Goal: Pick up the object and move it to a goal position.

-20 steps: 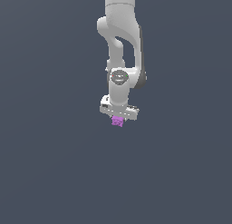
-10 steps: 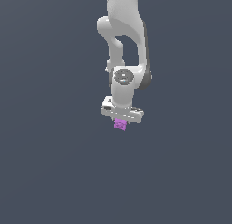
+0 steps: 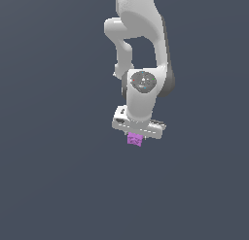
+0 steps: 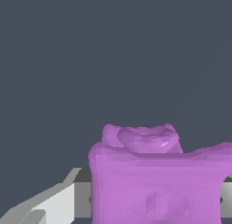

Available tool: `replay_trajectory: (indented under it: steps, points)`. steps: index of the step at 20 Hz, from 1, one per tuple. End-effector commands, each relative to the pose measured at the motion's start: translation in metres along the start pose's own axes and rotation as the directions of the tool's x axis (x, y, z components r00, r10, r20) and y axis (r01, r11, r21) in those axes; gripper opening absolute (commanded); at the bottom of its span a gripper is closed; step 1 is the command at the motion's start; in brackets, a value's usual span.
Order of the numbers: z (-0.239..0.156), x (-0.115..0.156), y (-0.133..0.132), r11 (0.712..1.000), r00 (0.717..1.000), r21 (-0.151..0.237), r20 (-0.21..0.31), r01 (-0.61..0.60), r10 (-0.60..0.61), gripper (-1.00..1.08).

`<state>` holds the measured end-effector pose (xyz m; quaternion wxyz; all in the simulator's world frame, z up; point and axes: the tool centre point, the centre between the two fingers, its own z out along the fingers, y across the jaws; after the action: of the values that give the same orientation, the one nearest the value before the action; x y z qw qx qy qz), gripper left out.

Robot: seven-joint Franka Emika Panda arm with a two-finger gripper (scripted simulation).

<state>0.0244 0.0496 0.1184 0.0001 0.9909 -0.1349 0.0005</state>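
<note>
Purple lump in hand
Jaws clamped on the purple lump (image 3: 134, 139); pickup looks done, carry to goal remains.

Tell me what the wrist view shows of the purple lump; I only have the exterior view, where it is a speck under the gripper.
Observer: The purple lump fills the near part of the wrist view, blocky, with a smaller ridged bump on its upper face.
Operator: Report the fingers.
Observer: A pale grey finger shows at one flank of the lump, running right up to it. On the other flank only a sliver of grey shows.
Operator: Describe what lies beyond it.
Observer: Only flat dark grey-blue. No surface edge and no other thing shows in the wrist view.
</note>
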Motion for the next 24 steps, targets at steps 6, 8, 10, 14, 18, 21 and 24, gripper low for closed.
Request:
replay_trajectory:
  steps: [6,8,10,14,18,21,24]
  points:
    - [-0.030,0.034,-0.025,1.000,1.000,0.000,0.000,0.000,0.000,-1.00]
    - [-0.037,0.043,-0.031,1.000,1.000,0.000,0.000,0.000,0.000,-1.00]
    - [-0.044,0.050,-0.037,1.000,1.000,0.000,0.000,0.000,0.000,-1.00]
    - [-0.056,0.065,-0.047,1.000,1.000,0.000,0.000,0.000,0.000,-1.00]
    - [-0.066,0.078,-0.056,1.000,1.000,0.000,0.001,-0.001,0.001,-1.00]
    - [-0.073,0.087,-0.062,1.000,1.000,0.000,0.001,-0.001,0.001,-1.00]
    - [-0.078,0.094,-0.067,1.000,1.000,0.000,0.001,-0.001,0.001,-1.00]
